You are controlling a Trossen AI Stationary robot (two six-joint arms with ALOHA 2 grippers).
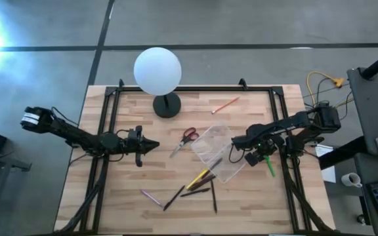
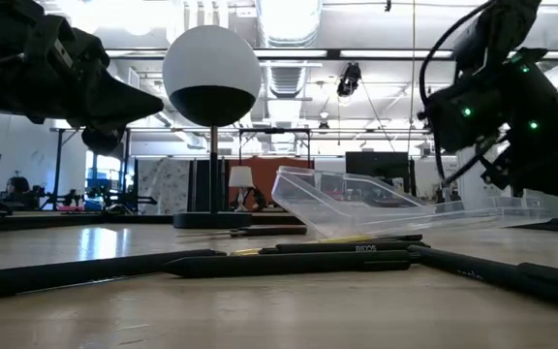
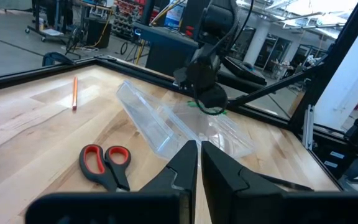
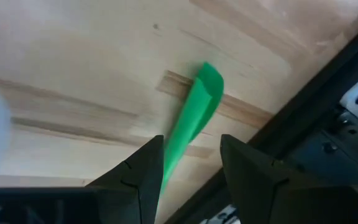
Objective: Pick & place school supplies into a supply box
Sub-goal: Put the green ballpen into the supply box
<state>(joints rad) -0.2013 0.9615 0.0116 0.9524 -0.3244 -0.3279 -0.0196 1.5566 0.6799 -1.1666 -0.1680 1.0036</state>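
My right gripper (image 1: 266, 159) hangs open over the table's right side, pointing down. The green marker (image 4: 194, 118) lies on the wood between its fingers, close beside one of them. The clear supply box (image 1: 218, 152) sits left of it, tilted, with its near-left edge beside a yellow pencil (image 1: 201, 177). Dark pens (image 1: 195, 191) and a pink pen (image 1: 151, 195) lie near the front. Red-handled scissors (image 1: 188, 137) rest left of the box, and an orange pencil (image 1: 225, 105) lies at the far side. My left gripper (image 1: 155, 145) is shut, hovering left of the scissors (image 3: 104, 163). My right gripper stands astride the green marker (image 1: 270, 168) from above, fingers across it. The marker's near part (image 4: 166, 165) runs along one finger (image 4: 143, 171); I cannot tell whether they touch. The marker appears to rest on the table.
A white globe lamp (image 1: 157, 71) on a black base (image 1: 167, 105) stands at the far middle edge. A black frame (image 1: 104, 131) runs along the table's edges. Bare wood lies at the near left. Cables and a desk stand beyond the right edge.
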